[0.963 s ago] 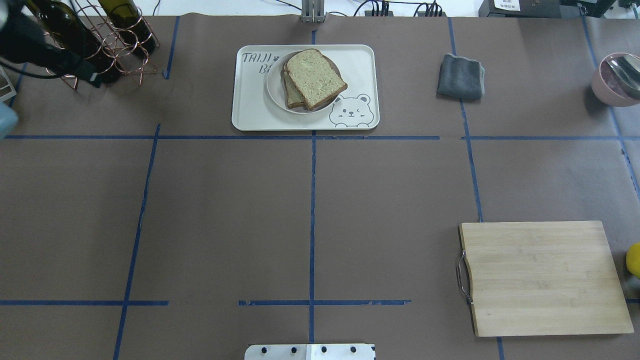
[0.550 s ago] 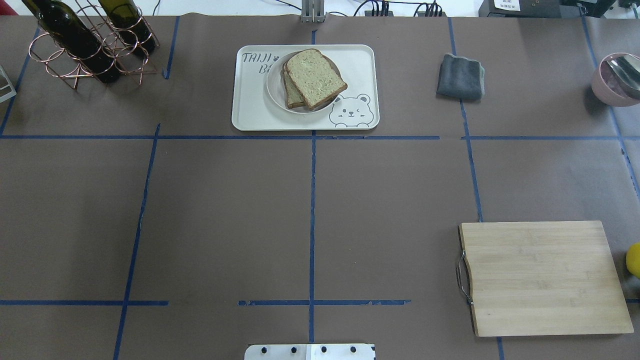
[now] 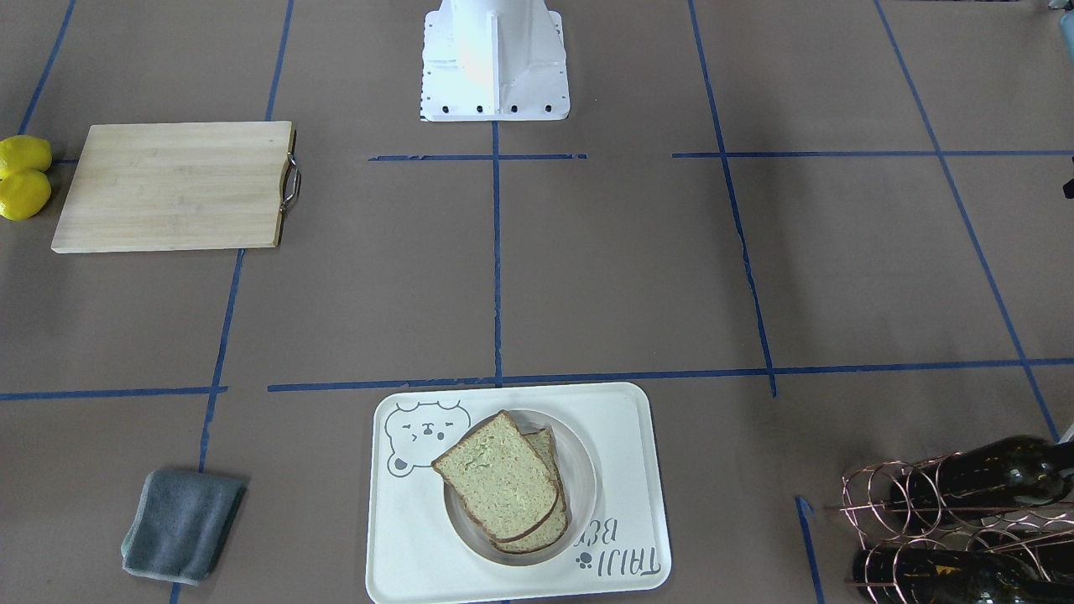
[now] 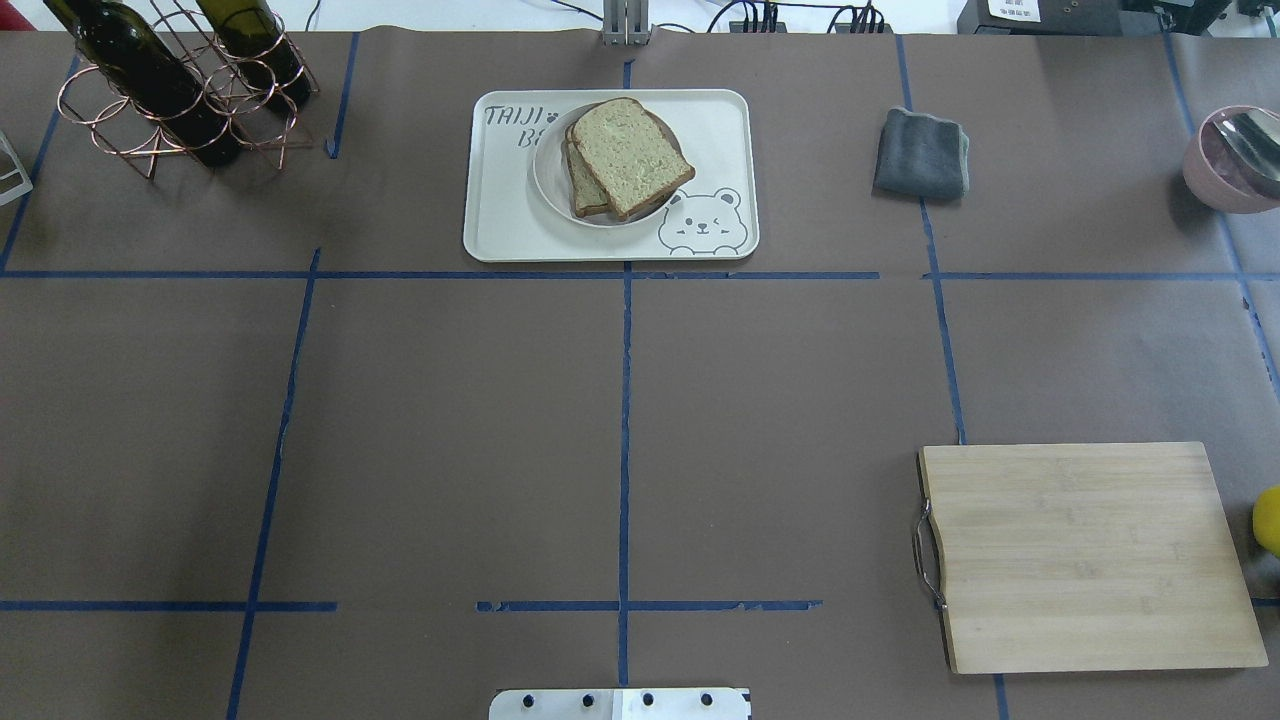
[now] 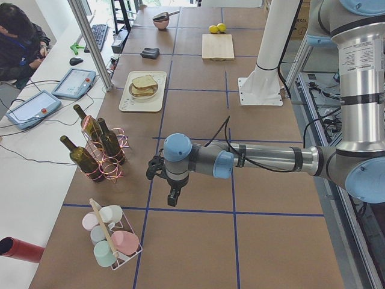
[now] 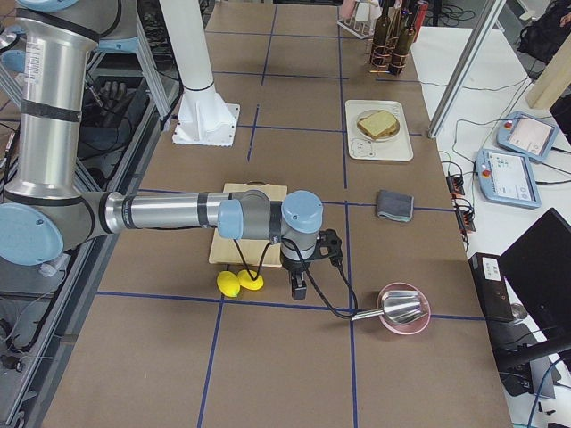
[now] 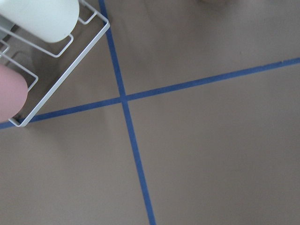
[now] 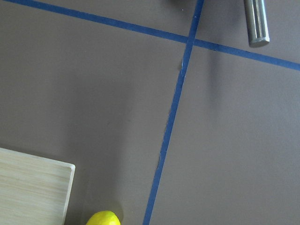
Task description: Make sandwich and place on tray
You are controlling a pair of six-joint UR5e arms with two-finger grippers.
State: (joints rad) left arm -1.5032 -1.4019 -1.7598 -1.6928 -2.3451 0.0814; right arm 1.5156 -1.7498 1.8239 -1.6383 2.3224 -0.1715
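The sandwich (image 4: 630, 155) is two tan bread slices stacked on a round white plate (image 4: 548, 185), which sits on the cream bear tray (image 4: 500, 220) at the far middle of the table. No egg shows. The sandwich also shows in the front-facing view (image 3: 499, 474). My left gripper (image 5: 173, 195) shows only in the exterior left view, hanging over bare table near the bottle rack, far from the tray. My right gripper (image 6: 297, 287) shows only in the exterior right view, by the lemons. I cannot tell whether either is open or shut.
A wooden cutting board (image 4: 1080, 555) lies at the near right, with two lemons (image 3: 23, 176) beside it. A grey cloth (image 4: 920, 152) lies right of the tray. A wine bottle rack (image 4: 170, 90), a pink bowl with a ladle (image 4: 1235, 160) and a cup rack (image 5: 111, 238) stand at the edges.
A dark blurred arm over the wine rack at the overhead view's top left has gone out of that view to the left. The sandwich and tray have not moved.
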